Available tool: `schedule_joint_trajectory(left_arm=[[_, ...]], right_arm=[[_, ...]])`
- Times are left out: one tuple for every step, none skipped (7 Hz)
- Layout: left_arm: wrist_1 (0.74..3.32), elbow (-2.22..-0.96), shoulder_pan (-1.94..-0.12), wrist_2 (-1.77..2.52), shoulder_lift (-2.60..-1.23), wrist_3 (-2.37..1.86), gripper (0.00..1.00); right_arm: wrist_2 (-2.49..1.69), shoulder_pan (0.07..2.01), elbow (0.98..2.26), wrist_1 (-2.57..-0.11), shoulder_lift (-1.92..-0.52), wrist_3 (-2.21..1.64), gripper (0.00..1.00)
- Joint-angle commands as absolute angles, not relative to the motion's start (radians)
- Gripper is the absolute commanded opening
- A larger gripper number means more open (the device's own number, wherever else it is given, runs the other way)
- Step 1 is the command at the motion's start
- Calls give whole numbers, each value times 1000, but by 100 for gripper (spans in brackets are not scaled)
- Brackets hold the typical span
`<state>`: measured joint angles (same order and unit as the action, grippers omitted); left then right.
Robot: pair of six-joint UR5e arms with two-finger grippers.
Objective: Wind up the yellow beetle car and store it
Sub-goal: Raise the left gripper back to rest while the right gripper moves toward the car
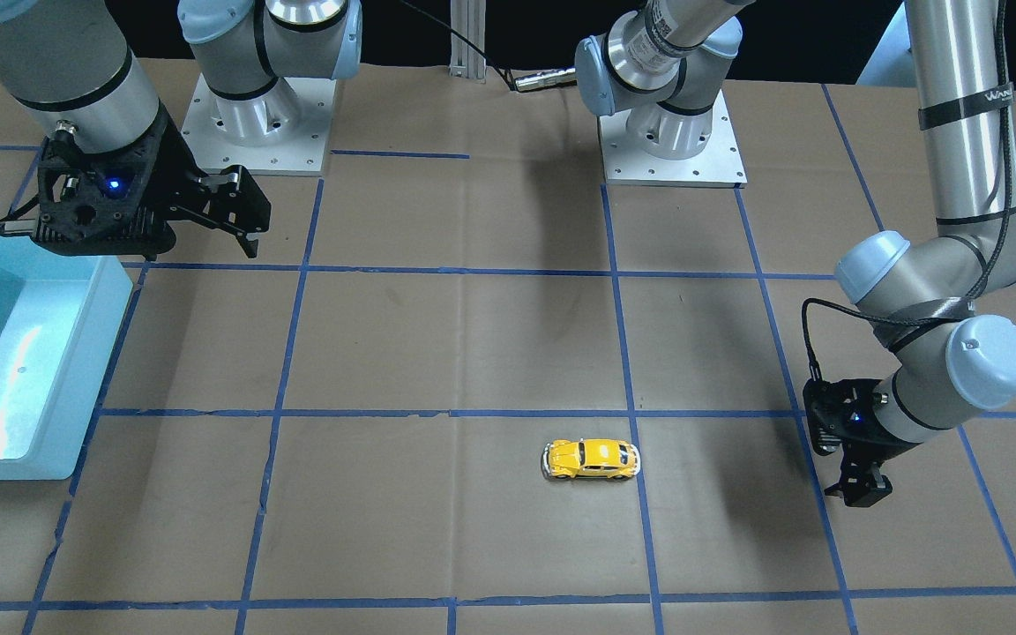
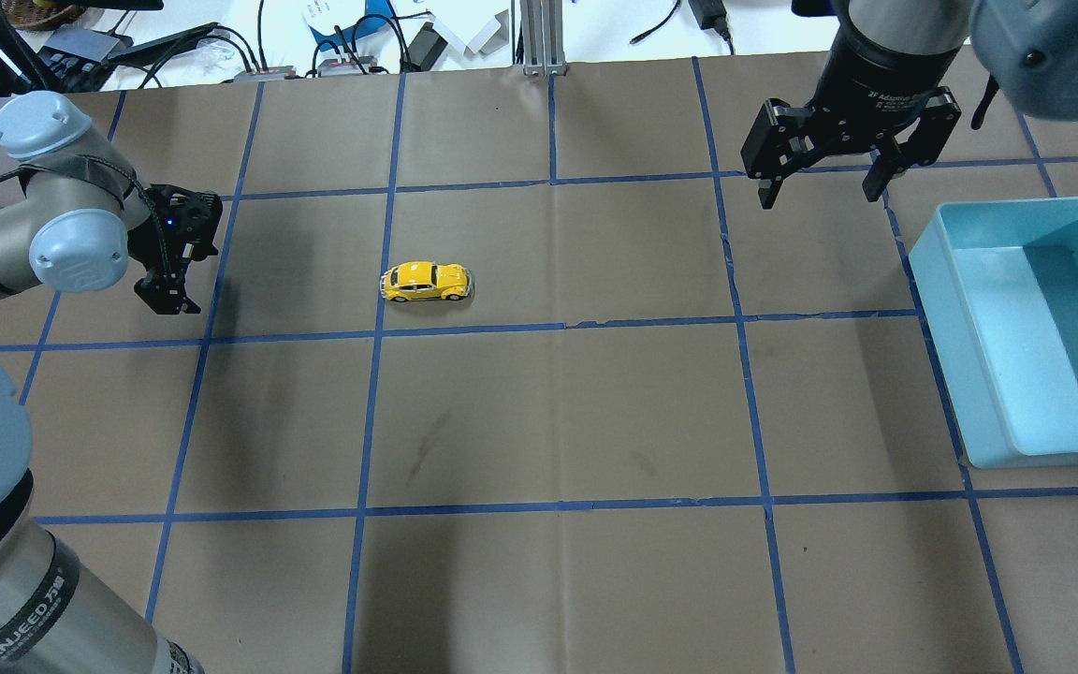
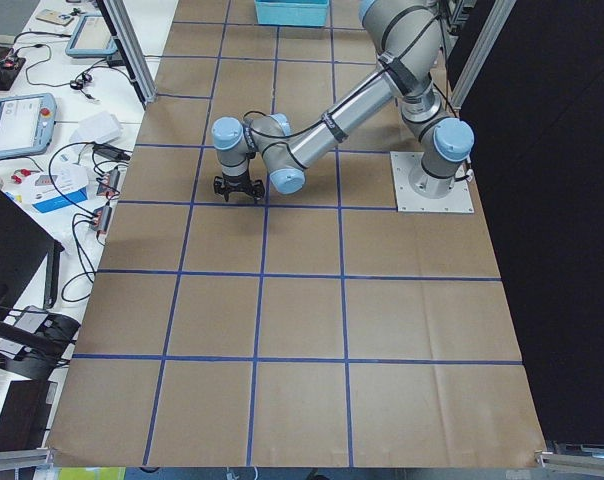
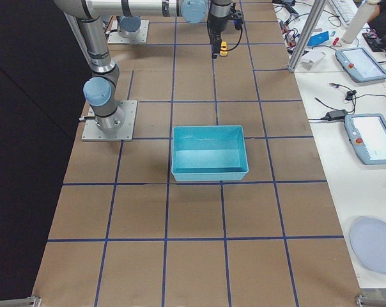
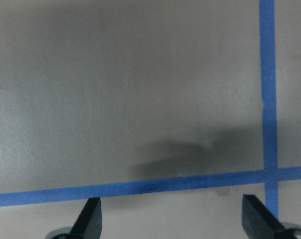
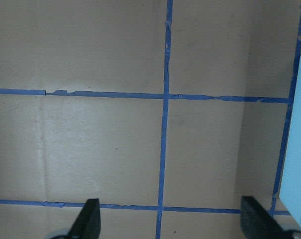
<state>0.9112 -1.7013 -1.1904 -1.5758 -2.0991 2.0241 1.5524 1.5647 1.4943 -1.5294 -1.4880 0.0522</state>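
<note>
**Beetle car sits untouched, both claws empty**

The yellow beetle car (image 2: 426, 282) stands on its wheels on the table (image 2: 558, 421). It is well apart from the left claw (image 2: 167, 298), on that claw's inner side, and farther again from the right claw (image 2: 822, 198). Both claws hang wide open, holding and touching nothing. I'd guess the car is light, hard and glossy, so it could slip. It looks best pinched across its doors rather than the rounded roof. The blue bin (image 2: 1044, 457) lies near the right claw.
</note>
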Motion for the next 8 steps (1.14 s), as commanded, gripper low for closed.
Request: schedule_joint_trajectory(left_arm=[[920,-1695,-1193,-1578,-2088,2014,100],[926,-1686,-1193,-1578,-2073,2011,100],[946,-1684,-1209,-1582,-2048,1965,100],[981,-1680,-1225,-1582,-2022,1910,100],[1032,-1677,-1255,-1582,-1978,1826,100],[1087,-1661,-1285,-1580,-1945,1739,100],[1159,-1622,-1323,-1582,-1928,1617,100],[1243,-1573,-1371,-1582,-1910,1507,100]], right_arm=[[1552,1565,1494,-1529,-1488,52,100],[1552,1565,1494,-1529,-1489,52,100],[1552,1565,1494,-1529,-1489,52,100],[1552,1566,1494,-1529,-1488,52,100],[1552,1566,1494,-1529,-1489,52,100],[1552,1566,1494,-1529,-1488,52,100],[1552,1566,1494,-1529,-1488,52,100],[1552,1566,1494,-1529,-1488,52,100]])
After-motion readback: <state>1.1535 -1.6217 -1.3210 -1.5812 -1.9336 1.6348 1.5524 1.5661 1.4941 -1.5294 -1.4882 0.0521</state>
